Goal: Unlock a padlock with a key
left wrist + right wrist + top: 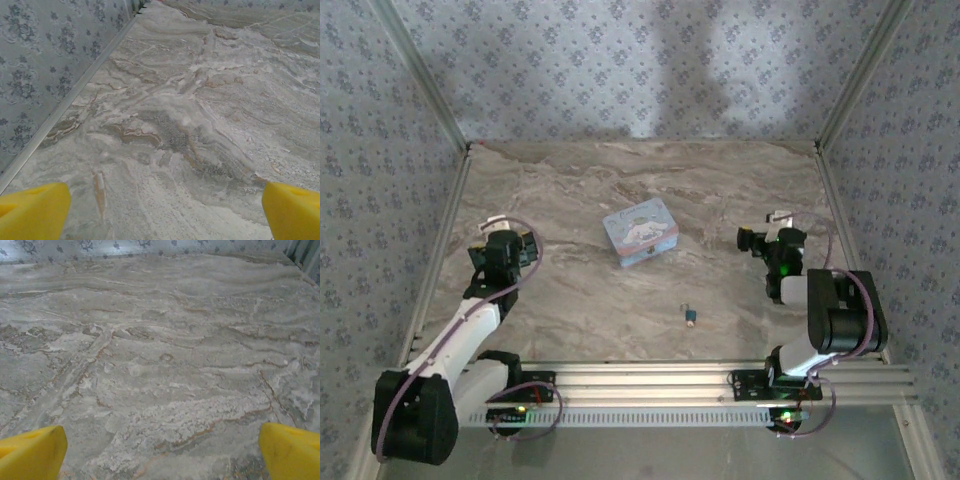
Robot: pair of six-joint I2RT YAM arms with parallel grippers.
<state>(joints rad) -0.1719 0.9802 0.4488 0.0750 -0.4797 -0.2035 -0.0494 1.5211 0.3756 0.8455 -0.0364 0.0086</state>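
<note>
On the marble table (570,310), a small teal object (691,316), too small to tell padlock from key, lies between the central blue tin (641,232) and the front rail (650,375). The left gripper (510,243), near the left wall (380,200), and the right gripper (760,240) gape wide and empty over bare table

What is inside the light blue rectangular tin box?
The light blue rectangular tin box is closed; only its lid with a white cartoon figure shows. The lid hides whatever is inside.
</note>
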